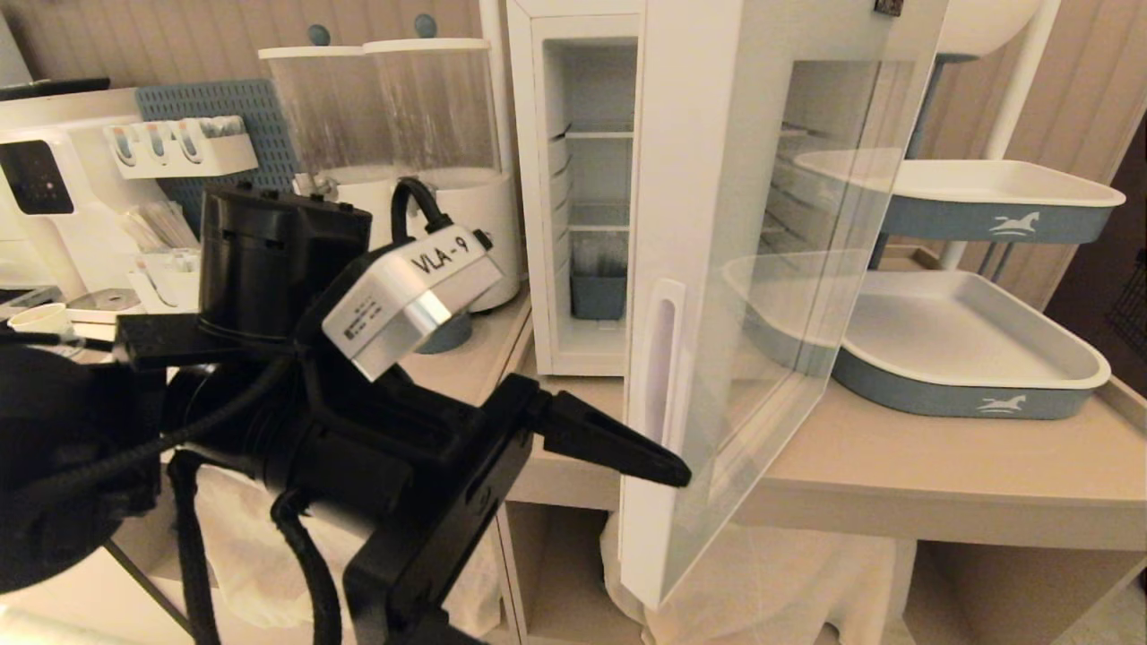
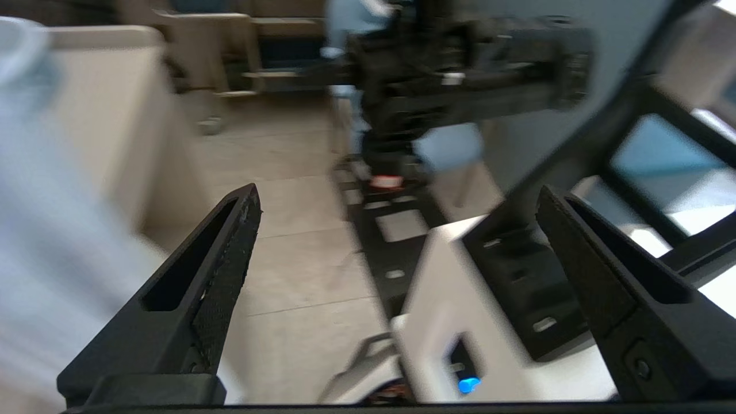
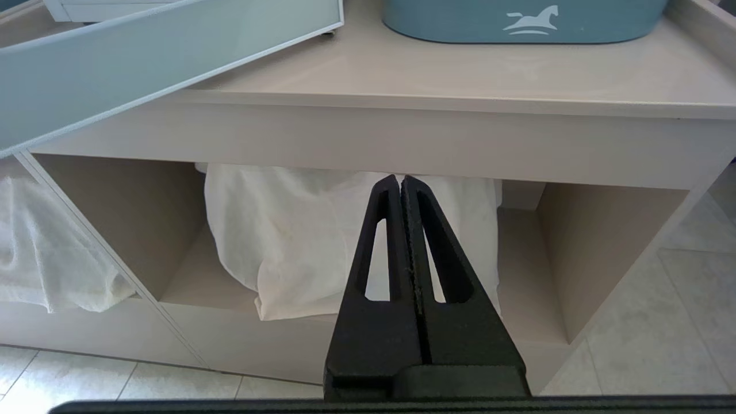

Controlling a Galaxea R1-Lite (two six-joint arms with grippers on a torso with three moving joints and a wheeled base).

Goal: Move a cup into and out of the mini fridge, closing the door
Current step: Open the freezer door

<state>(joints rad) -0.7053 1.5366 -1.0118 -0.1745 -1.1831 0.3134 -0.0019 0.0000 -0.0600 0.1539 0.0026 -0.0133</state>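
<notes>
The white boxy mini fridge point(image 1: 582, 188) is standing open on the beige counter point(image 1: 941, 466), and its white-framed glass door point(image 1: 762, 269) is swinging out toward the camera. The left claw point(image 1: 627, 537) is hanging just beside the door's long narrow recess point(image 1: 661, 358), one black finger point(image 1: 618, 446) pointing at the frame's lower edge; whether it is touching cannot be told. A label on the wrist is reading "VLA-9". In the left wrist view the left claw's fingers point(image 2: 201, 299) are standing wide apart, holding nothing. The right claw point(image 3: 401, 190) is sitting pressed closed and empty below the counter edge, facing white cloth point(image 3: 287, 241) in a cubby. The cup is not showing clearly in any view.
</notes>
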